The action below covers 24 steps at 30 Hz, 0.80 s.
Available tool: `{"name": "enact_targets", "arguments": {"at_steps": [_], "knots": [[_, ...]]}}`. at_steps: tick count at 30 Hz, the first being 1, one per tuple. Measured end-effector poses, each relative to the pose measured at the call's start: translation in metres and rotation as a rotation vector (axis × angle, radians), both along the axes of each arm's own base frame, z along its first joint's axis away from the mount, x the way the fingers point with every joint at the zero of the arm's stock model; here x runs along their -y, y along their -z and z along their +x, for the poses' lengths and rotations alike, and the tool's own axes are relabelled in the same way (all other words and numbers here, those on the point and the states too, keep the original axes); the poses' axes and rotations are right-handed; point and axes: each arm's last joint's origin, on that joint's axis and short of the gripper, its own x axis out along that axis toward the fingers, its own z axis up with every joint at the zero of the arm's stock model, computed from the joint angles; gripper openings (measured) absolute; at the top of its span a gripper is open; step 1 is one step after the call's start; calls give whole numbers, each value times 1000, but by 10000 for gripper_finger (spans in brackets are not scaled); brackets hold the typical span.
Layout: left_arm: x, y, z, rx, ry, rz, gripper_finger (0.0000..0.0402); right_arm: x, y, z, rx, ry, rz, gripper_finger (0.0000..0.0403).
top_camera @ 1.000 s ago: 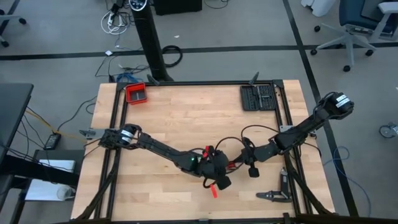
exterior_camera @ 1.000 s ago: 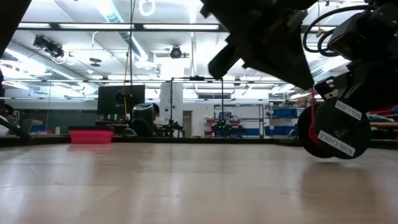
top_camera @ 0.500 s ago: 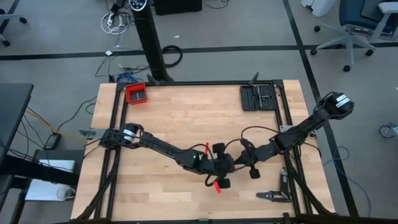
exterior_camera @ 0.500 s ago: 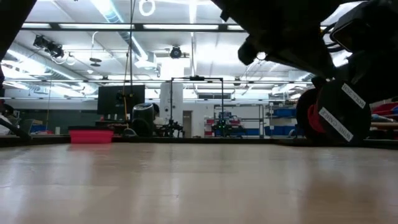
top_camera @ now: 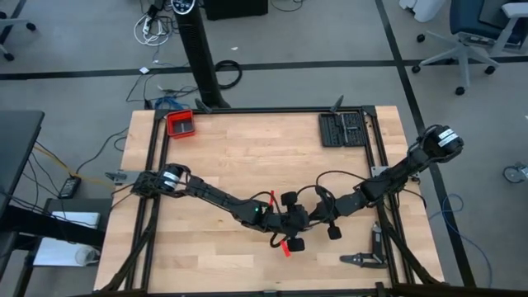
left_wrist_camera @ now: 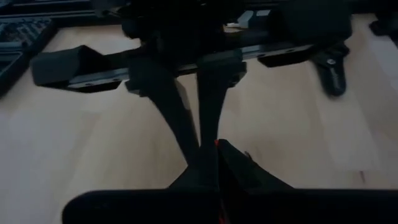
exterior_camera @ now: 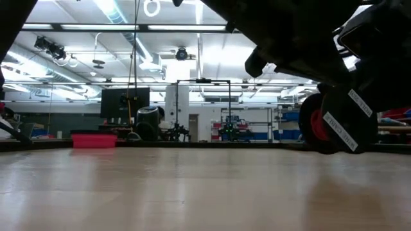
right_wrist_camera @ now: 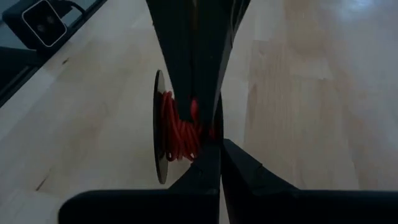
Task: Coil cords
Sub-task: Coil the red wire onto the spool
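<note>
The cord is a thin red wire wound on a small black spool (right_wrist_camera: 177,134). In the low view the labelled spool (exterior_camera: 337,125) hangs just above the wood. My two grippers meet tip to tip near the table's front middle. My left gripper (top_camera: 299,219) is shut, with red cord showing at its fingertips (left_wrist_camera: 216,145). My right gripper (top_camera: 314,213) is shut too, and its tips (right_wrist_camera: 219,149) stand right at the red winding. In the left wrist view the spool's body is hidden behind the fingers. My left gripper holds at most a strand of the red cord between its two fingers (right_wrist_camera: 186,68), which slant down from the table's left. The spool hangs tilted, clear of the table. My right gripper's shut tips reach the red winding (right_wrist_camera: 210,132) beside the left fingers; I cannot tell whether they pinch a strand.
A red tray (top_camera: 181,124) sits at the far left corner and a black tool case (top_camera: 342,129) at the far right. A black clamp tool (top_camera: 363,258) lies near the front right. A black cable loop (top_camera: 330,176) arcs over my right arm. Bare wood lies between.
My left gripper has rolled about its own pointing line while staying almost in place. The spool has tipped, its label now slanting more steeply, and it has risen a little above the wood. Both grippers have stayed shut.
</note>
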Motion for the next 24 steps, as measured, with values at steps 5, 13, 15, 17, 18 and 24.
{"name": "enact_targets", "arguments": {"at_steps": [5, 13, 15, 17, 18, 24], "knots": [[0, 5, -1, -23, 10, -30, 0, -1, 5, 3, 2, 1, 1, 2], [4, 25, 4, -42, 37, -71, 0, -2, 9, 5, -8, 10, 9, 4], [6, 27, 4, -45, 43, -72, 0, -2, 10, 5, -9, 10, 9, 8], [6, 27, 4, -45, 43, -72, 0, -2, 10, 5, -13, 19, 15, 13], [6, 27, 4, -46, 44, -72, 0, -2, 10, 5, -13, 22, 14, 17], [6, 31, 1, -97, 27, -91, 0, -2, 10, 5, -18, 25, 28, 38]]}}
